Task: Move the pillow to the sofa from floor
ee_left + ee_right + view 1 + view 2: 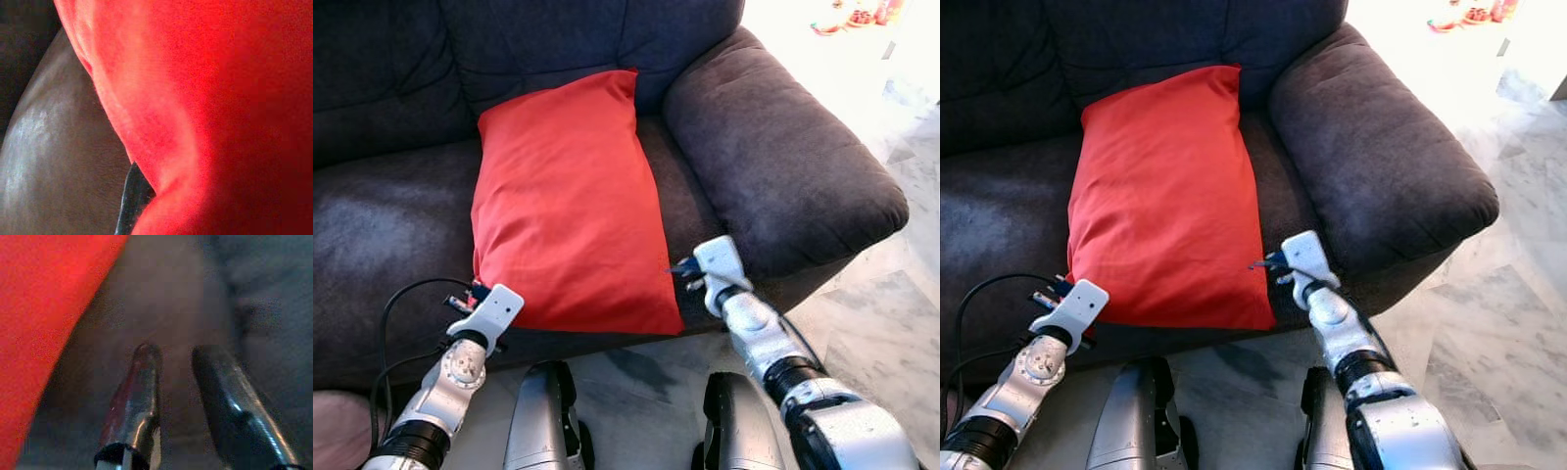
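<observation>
Dark sofa [391,225] across most of the head views, with a fat armrest [783,166] on the robot's right. Red pillow [563,206] already lying on the seat, top edge leaning against the backrest, lower edge reaching the seat's front lip; off the floor, so the placing looks essentially done. Left gripper [475,294] at the pillow's lower left corner, pressed close against the fabric; in the left wrist view one black finger [133,198] half buried beside the red cloth, the other hidden, so cannot tell whether parted or pinching the corner. Right gripper [178,382] just beside the pillow's lower right corner, over bare seat, fingers a narrow gap apart and holding nothing. Judged step: letting go and backing off. To do it well: free the left corner fully before pulling away, draw both arms straight back and slightly up, so no fabric snags and drags the pillow over the lip; a gentle nudge inward first if the lower edge seems to overhang. In the way: the armrest close to the right arm, the seat's front edge under both wrists, a black cable [396,304] looping by the left forearm. Pale marbled floor [891,323] to the right; small bright objects [852,15] far off at the top, too blurred to name.
</observation>
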Robot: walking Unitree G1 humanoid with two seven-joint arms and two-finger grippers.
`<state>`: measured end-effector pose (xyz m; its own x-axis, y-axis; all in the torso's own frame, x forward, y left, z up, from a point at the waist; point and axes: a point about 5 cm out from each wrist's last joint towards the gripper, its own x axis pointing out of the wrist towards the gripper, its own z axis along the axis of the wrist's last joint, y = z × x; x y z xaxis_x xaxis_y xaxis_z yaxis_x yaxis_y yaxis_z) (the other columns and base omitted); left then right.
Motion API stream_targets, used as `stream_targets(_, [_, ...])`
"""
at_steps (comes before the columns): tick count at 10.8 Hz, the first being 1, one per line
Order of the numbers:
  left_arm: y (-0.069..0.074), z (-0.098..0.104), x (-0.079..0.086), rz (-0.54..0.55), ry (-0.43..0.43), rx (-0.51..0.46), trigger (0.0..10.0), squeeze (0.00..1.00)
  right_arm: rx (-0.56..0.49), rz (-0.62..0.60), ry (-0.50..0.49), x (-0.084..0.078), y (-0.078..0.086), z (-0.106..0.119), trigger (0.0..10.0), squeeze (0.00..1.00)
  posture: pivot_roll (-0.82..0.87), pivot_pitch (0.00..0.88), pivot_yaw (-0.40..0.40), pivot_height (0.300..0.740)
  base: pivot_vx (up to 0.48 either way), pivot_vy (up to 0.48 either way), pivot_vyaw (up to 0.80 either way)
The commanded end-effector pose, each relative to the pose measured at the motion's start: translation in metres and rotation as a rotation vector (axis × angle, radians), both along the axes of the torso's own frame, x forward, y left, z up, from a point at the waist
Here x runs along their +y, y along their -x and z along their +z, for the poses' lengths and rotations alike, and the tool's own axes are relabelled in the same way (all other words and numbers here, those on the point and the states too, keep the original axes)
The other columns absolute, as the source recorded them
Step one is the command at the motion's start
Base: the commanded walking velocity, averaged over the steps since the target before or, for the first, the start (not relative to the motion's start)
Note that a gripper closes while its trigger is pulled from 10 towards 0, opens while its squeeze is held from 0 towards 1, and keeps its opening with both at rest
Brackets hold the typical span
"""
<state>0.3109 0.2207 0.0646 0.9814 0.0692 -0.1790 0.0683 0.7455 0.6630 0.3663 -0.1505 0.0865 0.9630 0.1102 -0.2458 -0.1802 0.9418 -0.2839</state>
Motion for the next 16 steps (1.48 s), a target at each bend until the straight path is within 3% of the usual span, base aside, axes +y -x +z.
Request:
stream_targets(1, [-0.004,0.016,0.006,0.049,0.049,-0.093,10.0,0.00,-0.082,-0.014,-0.039,-0.001,-0.009,0.019,0.0,0.00,0.08,0.155,0.045,0.547,0.000,0.000,0.00])
stream_targets(2, [-0.012,0.041,0.009,0.086,0.113,-0.224,10.0,0.00,-0.185,-0.033,-0.109,-0.004,-0.017,0.043,0.0,0.00,0.08,0.152,0.044,0.547,0.000,0.000,0.00])
stream_targets(3, [-0.015,0.052,0.010,0.096,0.136,-0.268,10.0,0.00,-0.243,-0.046,-0.152,-0.005,-0.020,0.055,0.0,0.00,0.08,0.150,0.044,0.547,0.000,0.000,0.00])
stream_targets(4, [-0.020,0.067,0.009,0.088,0.148,-0.323,10.0,0.00,-0.358,-0.055,-0.219,-0.006,-0.026,0.081,0.0,0.00,0.08,0.149,0.046,0.547,0.000,0.000,0.00])
stream_targets(8, [-0.024,0.083,0.001,0.056,0.170,-0.363,10.0,0.00,-0.673,-0.015,-0.399,-0.001,-0.032,0.166,0.0,0.00,0.08,0.137,0.046,0.547,0.000,0.000,0.00])
stream_targets(9, [-0.023,0.082,0.000,0.051,0.170,-0.358,10.0,0.00,-0.735,-0.003,-0.416,0.001,-0.031,0.188,10.0,0.00,0.07,0.139,0.045,0.547,0.000,0.000,0.00])
stream_targets(13, [-0.023,0.081,-0.003,0.034,0.166,-0.346,10.0,0.00,-0.941,0.087,-0.491,0.004,-0.022,0.268,10.0,0.00,0.06,0.148,0.036,0.547,0.000,0.000,0.00])
stream_targets(15, [-0.021,0.079,-0.005,0.032,0.169,-0.339,10.0,0.00,-1.002,0.132,-0.513,0.006,-0.014,0.290,10.0,0.00,0.05,0.152,0.031,0.547,0.000,0.000,0.00])
stream_targets(16, [-0.021,0.077,-0.007,0.028,0.168,-0.334,10.0,0.00,-0.937,0.131,-0.474,0.008,-0.019,0.279,10.0,0.00,0.05,0.153,0.030,0.547,0.000,0.000,0.00])
